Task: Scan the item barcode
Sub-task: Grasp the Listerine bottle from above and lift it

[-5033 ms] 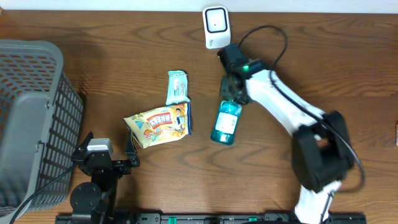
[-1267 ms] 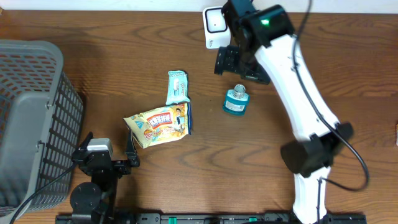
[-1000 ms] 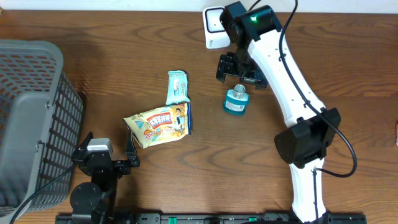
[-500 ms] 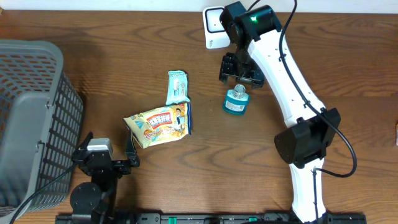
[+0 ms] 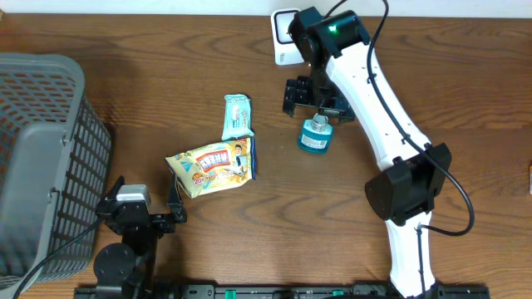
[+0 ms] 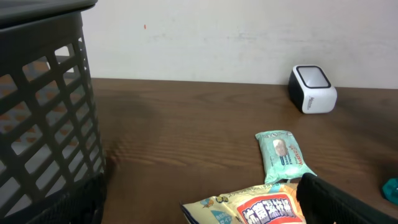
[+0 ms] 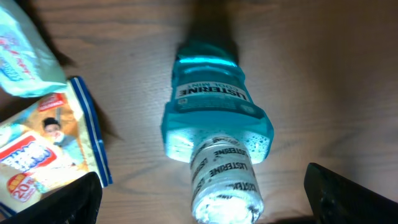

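Right gripper (image 5: 314, 101) spread wide and grasping nothing, hanging just above the cap of the blue mouthwash bottle (image 5: 316, 137). Best handled, by judgement, by lowering straight down with the jaws either side of the narrow neck, closing squarely so as not to tip it, then lifting with the label turned toward the scanner (image 5: 281, 43). Bottle upright on the table (image 5: 465, 100), near the scanner on the robot's side of it, clear of both jaws.

A mock shop checkout: a white barcode scanner (image 6: 313, 89) by the plain wall (image 6: 217, 37), a grey shopping basket (image 5: 37, 71), and a snack bag (image 5: 212, 166), wipes pack (image 5: 237, 116) and mouthwash bottle (image 5: 315, 138) on the wooden tabletop (image 5: 166, 66).
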